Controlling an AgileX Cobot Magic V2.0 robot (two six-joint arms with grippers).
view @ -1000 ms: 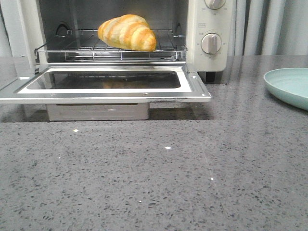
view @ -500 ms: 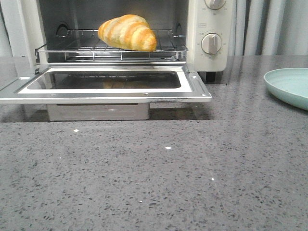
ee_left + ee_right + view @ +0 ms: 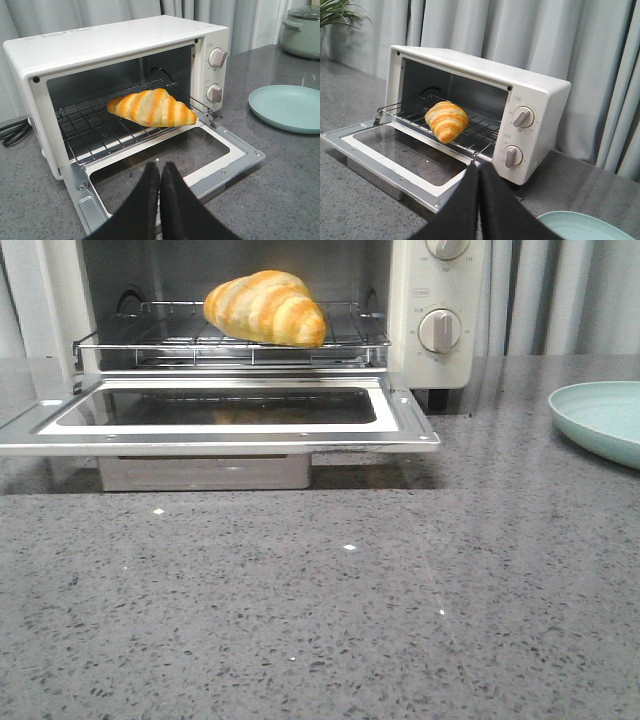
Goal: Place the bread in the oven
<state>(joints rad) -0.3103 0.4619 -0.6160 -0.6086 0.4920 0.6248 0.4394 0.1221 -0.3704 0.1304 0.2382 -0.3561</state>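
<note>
The bread lies on the wire rack inside the oven, toward the front edge of the rack, so the main step of the task looks done. The oven door hangs fully open, flat and level in front of the cavity. Shutting it may be the only thing left, though the task does not ask for it.

The left end effector is clenched with nothing between its fingers. It sits out over the counter, with the open door just ahead of it and the bread farther on, well apart. The right end effector is clenched and empty too, near the door's front corner, the bread beyond it on the rack. The pale green plate is bare and lies off to the right end effector's side.
</note>
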